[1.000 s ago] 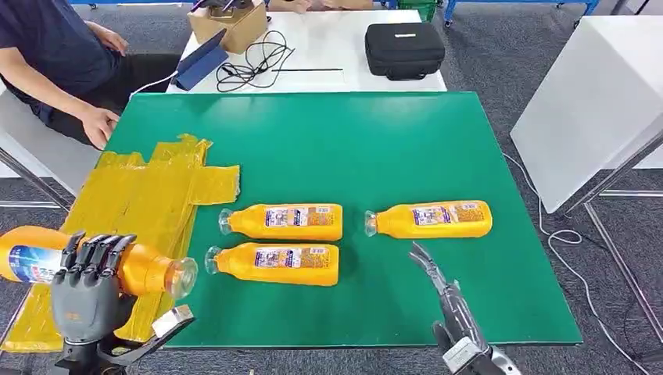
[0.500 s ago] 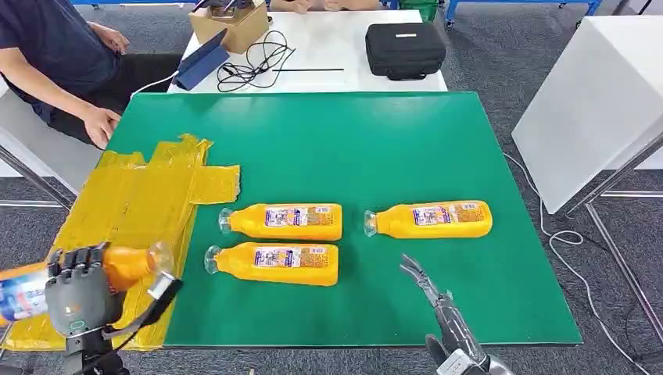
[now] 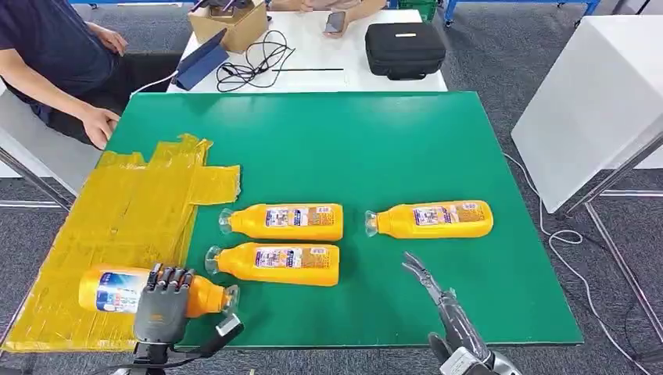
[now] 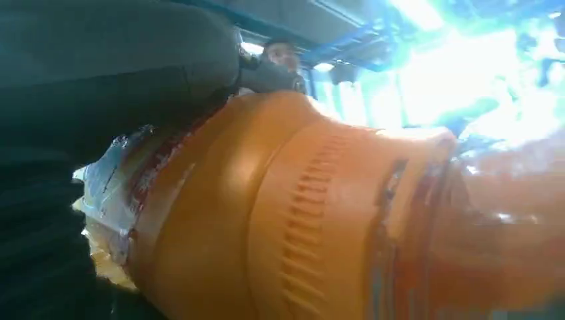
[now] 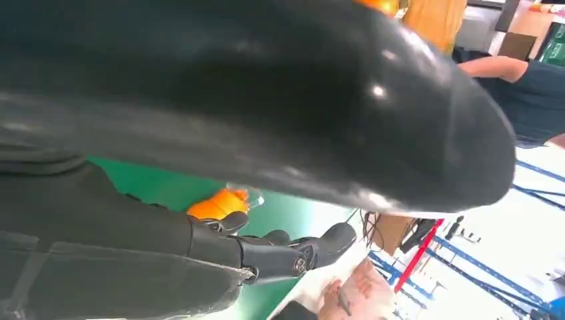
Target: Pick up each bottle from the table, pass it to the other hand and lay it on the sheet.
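One bottle [image 3: 125, 291] now lies low on the yellow sheet [image 3: 125, 211], near its front edge; a second ago the left hand [image 3: 162, 303] carried it higher, out past the sheet's left side. Left hand, fingers wrapped over the bottle's shoulder, neck toward the green table [image 3: 375, 141]. Right hand [image 3: 438, 301] at the table's front edge much as before, fingers straight and spread, holding nothing. Bottle: orange, clear cap, blue-white label. Three more bottles on the green: two [image 3: 281, 221] [image 3: 274, 263] side by side just right of the sheet, one [image 3: 430, 219] further right. Person's hand [image 3: 98, 125] rests at the far-left corner.
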Motion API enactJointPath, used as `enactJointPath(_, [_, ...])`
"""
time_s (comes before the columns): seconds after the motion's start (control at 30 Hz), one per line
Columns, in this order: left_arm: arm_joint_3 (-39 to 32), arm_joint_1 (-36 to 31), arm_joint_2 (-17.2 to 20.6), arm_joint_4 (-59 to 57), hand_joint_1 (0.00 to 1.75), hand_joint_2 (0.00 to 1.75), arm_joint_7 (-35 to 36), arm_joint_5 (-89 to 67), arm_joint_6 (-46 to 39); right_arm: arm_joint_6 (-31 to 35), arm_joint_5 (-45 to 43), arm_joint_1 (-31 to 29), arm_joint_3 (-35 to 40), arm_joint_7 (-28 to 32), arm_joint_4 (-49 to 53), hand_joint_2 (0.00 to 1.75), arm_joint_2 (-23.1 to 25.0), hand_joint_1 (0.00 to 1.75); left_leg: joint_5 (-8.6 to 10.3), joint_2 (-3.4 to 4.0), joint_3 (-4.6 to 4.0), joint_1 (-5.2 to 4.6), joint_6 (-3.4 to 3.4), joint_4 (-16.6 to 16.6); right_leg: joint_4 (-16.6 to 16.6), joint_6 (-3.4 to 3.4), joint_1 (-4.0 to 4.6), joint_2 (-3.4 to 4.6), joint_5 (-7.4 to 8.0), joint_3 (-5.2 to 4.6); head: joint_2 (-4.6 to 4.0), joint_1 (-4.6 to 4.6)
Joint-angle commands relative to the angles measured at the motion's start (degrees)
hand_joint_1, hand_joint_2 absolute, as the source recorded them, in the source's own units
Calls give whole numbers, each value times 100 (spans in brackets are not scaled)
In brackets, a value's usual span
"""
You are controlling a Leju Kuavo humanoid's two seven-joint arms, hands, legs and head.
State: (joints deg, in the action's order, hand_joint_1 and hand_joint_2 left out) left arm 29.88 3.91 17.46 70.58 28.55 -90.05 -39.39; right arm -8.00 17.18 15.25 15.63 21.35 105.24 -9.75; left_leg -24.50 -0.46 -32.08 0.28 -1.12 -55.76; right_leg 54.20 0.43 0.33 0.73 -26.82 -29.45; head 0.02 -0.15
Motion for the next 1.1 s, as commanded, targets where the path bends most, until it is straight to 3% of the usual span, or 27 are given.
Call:
enactJointPath(0.03, [523, -276, 51, -856, 175, 175, -222, 5, -61, -100, -36, -216, -255, -25, -175, 0, 30, 0, 0, 3, 18, -2, 2, 9, -7, 5, -2, -2, 0, 18, 0, 0])
enactJointPath(0.3, [329, -264, -81, -949, 175, 175, -389, 16, -61, -128, -51, -312, -267, -12, -300, 0, 94, 0, -1, 0, 42, 1, 2, 10, -7, 3, 2, -11, -1, 45, 0, -2])
enactJointPath(0.33, [-112, -184, -289, -1126, 117, 175, -786, 48, -61, -199, -49, -402, -297, 19, -387, 0, 175, 0, 0, 0, 47, -1, 1, 11, -6, 1, 1, -10, -1, 48, 0, -2])
enactJointPath(0.37, [-302, -158, -381, -1135, 0, 175, -1048, 149, -61, -230, -41, -482, -315, 23, -483, 0, 225, 0, -1, 9, 52, 1, 3, 14, -11, 4, 2, -4, 2, 53, 0, -2])
enactJointPath(0.4, [-610, -125, -531, -1257, 0, 175, -1353, 156, -61, -283, -19, -527, -346, 32, -526, 0, 271, 0, 0, 8, 57, 0, 2, 15, -11, 3, 2, -4, 2, 58, 0, -2])
enactJointPath(0.43, [-760, -129, -607, -1379, 0, 0, -1407, 54, -61, -318, -2, -576, -352, 35, -587, 0, 294, 0, 1, 4, 59, -1, 1, 14, -9, 2, 1, -6, 1, 60, 0, -2])
enactJointPath(0.5, [-820, -129, -639, -1396, 0, 0, -1518, 96, -61, -328, -5, -602, -368, 37, -625, 0, 310, 0, 2, 17, 65, 1, 3, 20, -20, 8, 3, 1, 8, 66, 0, -2])
enactJointPath(0.73, [-1052, -79, -750, -1403, 0, 0, -1637, 59, -61, -394, 0, -657, -394, 71, -760, 0, 337, 0, -4, -59, 88, -3, -3, 16, -11, 4, -4, -60, -22, 56, 0, -4])
enactJointPath(1.1, [-1420, 446, -805, -622, 0, 0, -1844, 152, 130, -513, 27, -710, -383, 177, -972, 0, 352, 0, -4, -44, 94, -6, -5, 13, -12, 11, -5, -53, -23, 111, 0, -2])
